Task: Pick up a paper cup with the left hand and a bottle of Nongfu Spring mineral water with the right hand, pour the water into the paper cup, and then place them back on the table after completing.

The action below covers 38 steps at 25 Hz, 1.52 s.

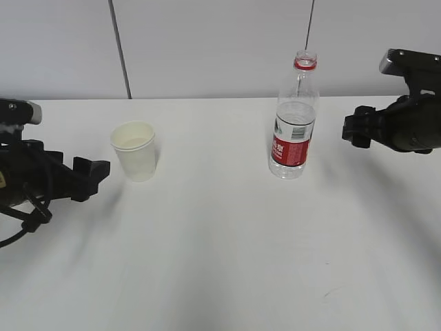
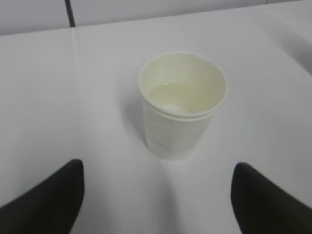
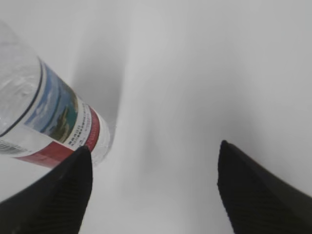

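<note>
A white paper cup (image 1: 136,150) stands upright on the white table (image 1: 220,248); the left wrist view shows clear water (image 2: 181,99) in the cup (image 2: 178,131). A clear uncapped bottle (image 1: 295,117) with a red and white label stands upright, water in its lower part. My left gripper (image 1: 93,174) is open and empty, left of the cup and apart from it; its fingertips (image 2: 58,195) frame the cup. My right gripper (image 1: 353,129) is open and empty, right of the bottle. In the right wrist view the bottle (image 3: 53,122) lies beyond the left fingertip (image 3: 68,190).
A grey panelled wall (image 1: 207,41) rises behind the table's far edge. A small dark scuff mark (image 1: 325,261) lies at the front right of the table.
</note>
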Motion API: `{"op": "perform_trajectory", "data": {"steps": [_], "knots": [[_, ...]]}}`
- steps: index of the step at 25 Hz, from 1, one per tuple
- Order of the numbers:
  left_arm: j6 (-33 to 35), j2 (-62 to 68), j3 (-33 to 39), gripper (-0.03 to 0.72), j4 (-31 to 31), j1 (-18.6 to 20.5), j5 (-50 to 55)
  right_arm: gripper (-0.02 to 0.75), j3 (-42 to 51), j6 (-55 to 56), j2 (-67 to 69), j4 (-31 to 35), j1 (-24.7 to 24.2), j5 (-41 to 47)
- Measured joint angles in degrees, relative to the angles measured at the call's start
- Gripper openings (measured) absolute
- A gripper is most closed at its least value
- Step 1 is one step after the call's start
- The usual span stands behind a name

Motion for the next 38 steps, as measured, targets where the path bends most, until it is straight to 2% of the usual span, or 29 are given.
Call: {"op": "perform_trajectory", "data": {"steps": [4,9,14,18,20,26,29,33,38], "knots": [[-3.48,-2.91,-2.11,0.563,0.0,0.0,12.15,0.588,-0.27,0.13,-0.83,0.13,0.0,4.26],[-5.55,-4.4,-8.53,0.559,-1.29,-0.85,34.02,0.587,-0.51,0.22,-0.92,0.53,0.0,7.76],[-5.73,-4.4,-17.68,0.492,-5.99,-1.67,56.26,0.587,-0.51,0.22,-0.92,1.04,0.23,11.2],[-5.79,-4.4,-24.18,0.464,-8.54,-1.78,70.46,0.587,-0.61,-1.54,-0.92,2.31,2.44,16.88],[-5.79,-4.4,-27.16,0.461,-9.23,-1.78,76.07,0.587,-1.19,-5.28,-0.92,5.83,3.99,20.78],[-3.62,-4.4,-32.89,0.454,-11.39,-1.78,88.07,0.587,-6.2,-24.89,-1.04,26.84,5.41,33.03],[-1.38,-4.4,-33.69,0.452,-14.1,-1.78,91.45,0.587,-9.16,-33.53,-1.83,34.61,5.41,38.86],[-0.16,-4.4,-33.69,0.448,-16.25,-1.84,96.1,0.587,-13.0,-40.86,-3.38,42.08,5.41,50.4],[-0.06,-4.4,-33.69,0.448,-16.95,-1.84,100.27,0.587,-17.92,-47.89,-3.59,47.61,5.41,65.39]]}}
